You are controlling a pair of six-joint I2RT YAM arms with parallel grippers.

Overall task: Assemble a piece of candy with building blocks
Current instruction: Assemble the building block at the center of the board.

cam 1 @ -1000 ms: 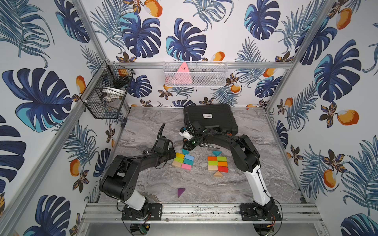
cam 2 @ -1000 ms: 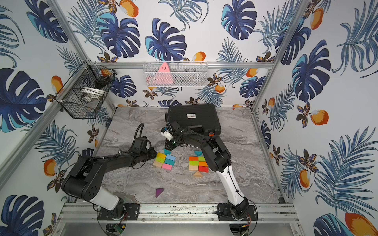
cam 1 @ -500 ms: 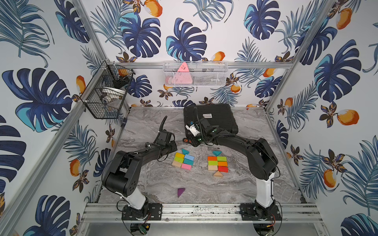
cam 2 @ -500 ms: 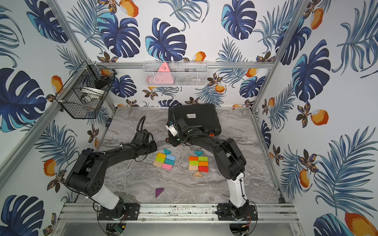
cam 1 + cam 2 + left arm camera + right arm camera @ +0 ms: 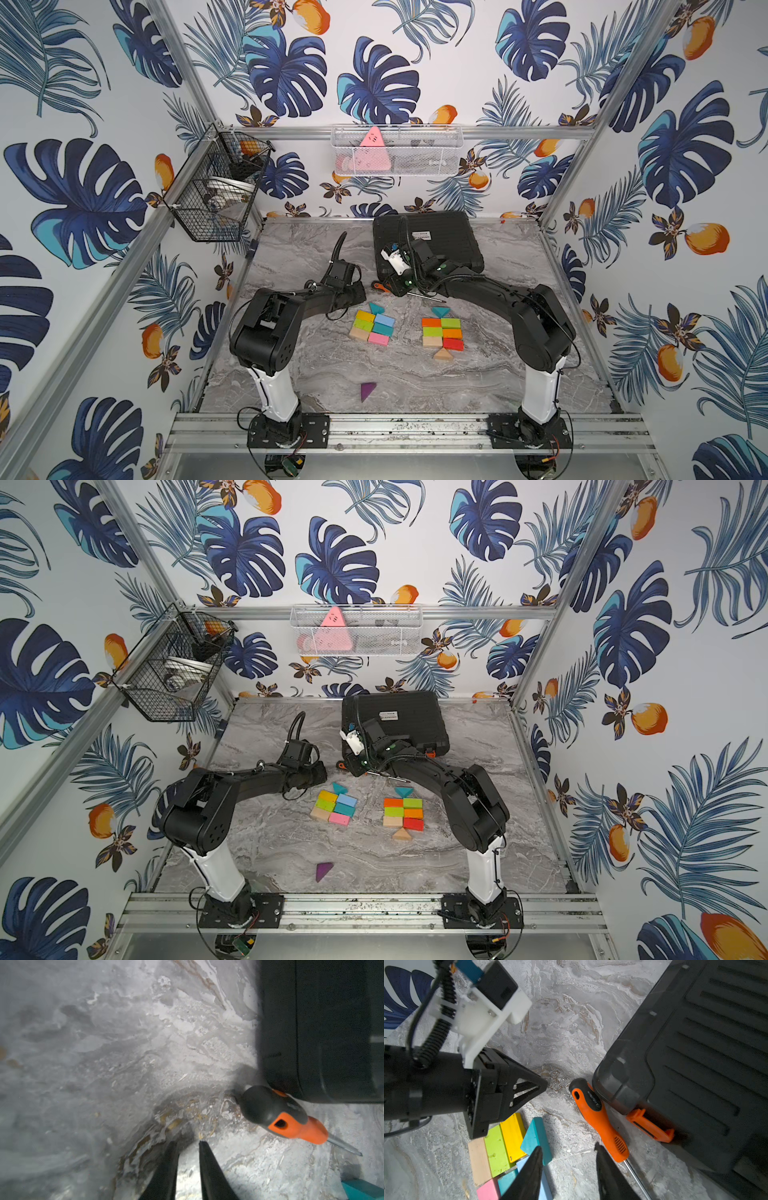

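Both arms were low over the marble table [image 5: 498, 374], reaching toward the near left corner of the black case [image 5: 436, 237]. The left gripper [image 5: 188, 1142] had its fingers drawn almost together, with only a thin slit between the tips, and nothing was in them. Its tip was just short of that case corner and clear of it. The right gripper [image 5: 568, 1147] had its fingers spread and was empty. It hovered on the base side of the same corner. The screwdriver [image 5: 600, 1122] lay on the table with its handle touching the corner and its shaft running along the case's front side. One right finger was well above the handle. It was not touching it. The blocks lay flat on the table, all on the base side of the case. One cluster [image 5: 372, 328] of yellow, green, blue, teal, pink and plain pieces sat near the left corner, with a teal triangle [image 5: 536, 1138] at its case-side end. A second cluster [image 5: 442, 332] of orange, green, red and plain pieces sat opposite the case front, apart from the first. It had a triangle at each end. A purple triangle [image 5: 368, 390] lay alone, well apart from the case.
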